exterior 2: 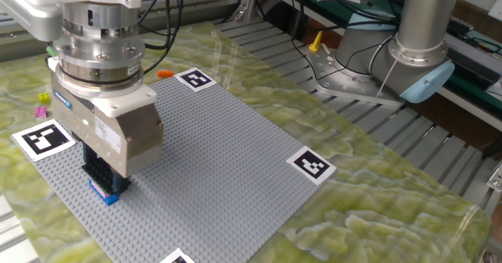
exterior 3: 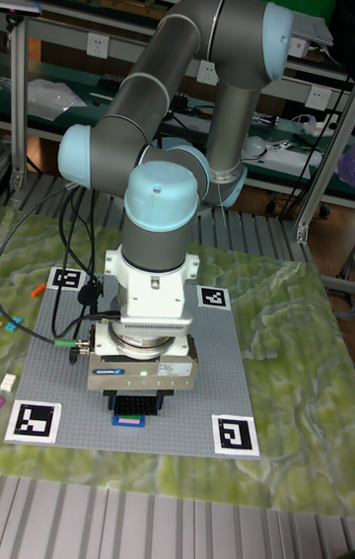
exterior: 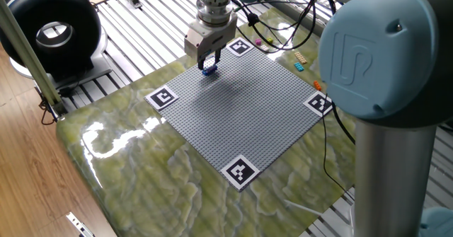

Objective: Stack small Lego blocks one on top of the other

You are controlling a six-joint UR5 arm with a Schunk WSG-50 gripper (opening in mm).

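Lego blocks first: a dark blue brick (exterior 2: 107, 195) is sitting on the grey baseplate (exterior 2: 220, 161), near the edge by one marker tag (exterior 2: 42, 138), with what looks like a pink/purple piece (exterior 2: 100, 188) on top of it, though most of that is hidden. The gripper (exterior 2: 104, 178) is hanging right over this little stack, black fingers (exterior 2: 98, 167) pointing straight down around the top of it. Can't tell from any view whether the fingers are actually pinching the stack or just sitting beside it, since the gripper body is blocking the view. In the tall fixed view a blue strip (exterior 3: 131, 419) with some pink on top is peeking out under the gripper (exterior 3: 133, 405). Loose bricks are lying off the plate on the marbled green table (exterior 2: 376, 192): an orange one (exterior 2: 165, 73) near another tag (exterior 2: 196, 79), plus a yellow (exterior 2: 43, 97) and a pink one (exterior 2: 41, 111) close together.
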